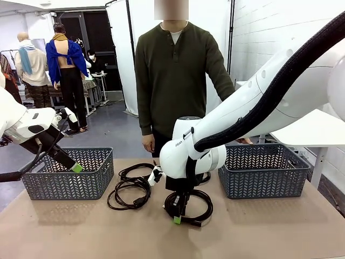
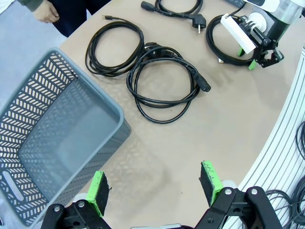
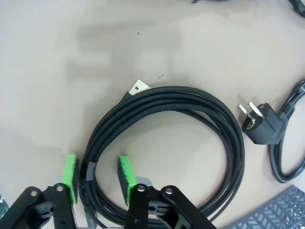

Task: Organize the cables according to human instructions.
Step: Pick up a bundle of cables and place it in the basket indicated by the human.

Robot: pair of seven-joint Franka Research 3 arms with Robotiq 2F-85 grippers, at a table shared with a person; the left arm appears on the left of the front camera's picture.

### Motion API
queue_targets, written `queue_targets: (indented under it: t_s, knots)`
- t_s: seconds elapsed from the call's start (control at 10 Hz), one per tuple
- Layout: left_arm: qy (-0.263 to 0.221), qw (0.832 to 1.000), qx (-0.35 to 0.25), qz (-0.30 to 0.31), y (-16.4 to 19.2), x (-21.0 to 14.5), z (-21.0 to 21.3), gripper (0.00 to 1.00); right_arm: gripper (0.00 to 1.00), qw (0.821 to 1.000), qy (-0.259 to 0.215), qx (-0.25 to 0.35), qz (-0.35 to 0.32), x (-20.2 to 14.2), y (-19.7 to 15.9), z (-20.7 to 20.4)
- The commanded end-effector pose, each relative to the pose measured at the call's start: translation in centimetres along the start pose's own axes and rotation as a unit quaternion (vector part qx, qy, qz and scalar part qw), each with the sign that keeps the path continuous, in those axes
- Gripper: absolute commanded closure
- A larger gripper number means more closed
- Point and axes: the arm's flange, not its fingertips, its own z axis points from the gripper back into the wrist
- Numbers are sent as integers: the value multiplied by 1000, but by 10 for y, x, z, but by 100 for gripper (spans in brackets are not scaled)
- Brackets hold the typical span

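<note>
Several black cables lie coiled on the tan table. My right gripper (image 1: 177, 216) reaches down over the nearest one, a braided coil (image 1: 195, 209) with a gold-tipped plug. In the right wrist view its green pads stand astride that coil's bundled strands (image 3: 90, 167), the jaws narrowed, with a gap still showing on one side. My right gripper (image 3: 97, 177) is not clamped. Two other coils (image 2: 114, 45) (image 2: 164, 86) lie to its left, and another (image 2: 178, 7) lies farther back. My left gripper (image 2: 153, 186) hangs open and empty beside the left basket (image 2: 112, 136). The human (image 1: 172, 81) stands across the table.
Two grey lattice baskets stand on the table, one at the left (image 1: 64, 186) and one at the right (image 1: 264, 183). A black plug (image 3: 257, 121) of a neighbouring cable lies close to the braided coil. The person's hand (image 1: 148, 144) hangs by the far edge.
</note>
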Motion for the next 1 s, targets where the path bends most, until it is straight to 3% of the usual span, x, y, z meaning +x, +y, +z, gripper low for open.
queue_targets:
  t_s: [0.0, 0.5, 0.7, 0.9]
  knots:
    - [-3, 1000, -5, 5, 1, 0, 0, 0, 100, 1000, 23, 5, -4, 3, 3, -13]
    - [-3, 1000, -5, 5, 1, 0, 0, 0, 100, 999, 31, 0, -11, 6, 15, 1]
    - [-3, 1000, -5, 5, 1, 0, 0, 0, 100, 999, 29, -30, -16, 6, 27, 26]
    - [-3, 1000, -5, 5, 1, 0, 0, 0, 100, 998, 11, -54, 24, 7, 38, 64]
